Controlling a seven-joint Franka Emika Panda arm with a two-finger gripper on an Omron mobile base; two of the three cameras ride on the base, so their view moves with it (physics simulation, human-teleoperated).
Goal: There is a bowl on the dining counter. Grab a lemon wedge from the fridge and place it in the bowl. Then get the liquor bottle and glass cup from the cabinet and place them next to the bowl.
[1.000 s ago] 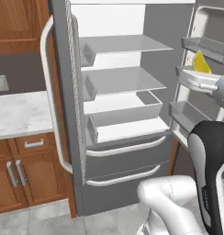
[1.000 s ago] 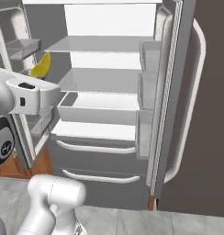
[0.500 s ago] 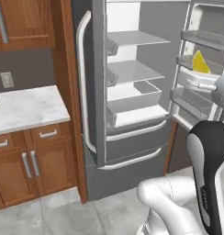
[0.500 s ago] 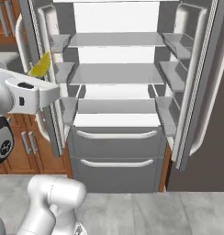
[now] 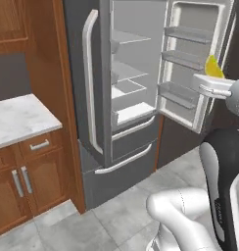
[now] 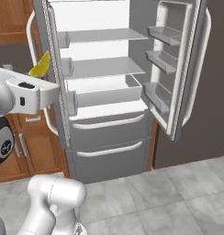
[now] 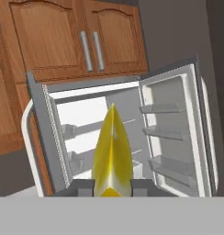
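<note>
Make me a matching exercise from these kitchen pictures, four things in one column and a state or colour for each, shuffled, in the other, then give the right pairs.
Things
1. tiny yellow lemon wedge
2. tall grey French-door fridge
3. brown wooden wall cabinet with two silver handles
4. white grey-veined marble counter beside the fridge

States
A. doors shut
B. doors swung open, shelves bare
C. held between the fingers of the gripper
D. pale top over brown drawers

Pairs: 1-C, 2-B, 3-A, 4-D
</note>
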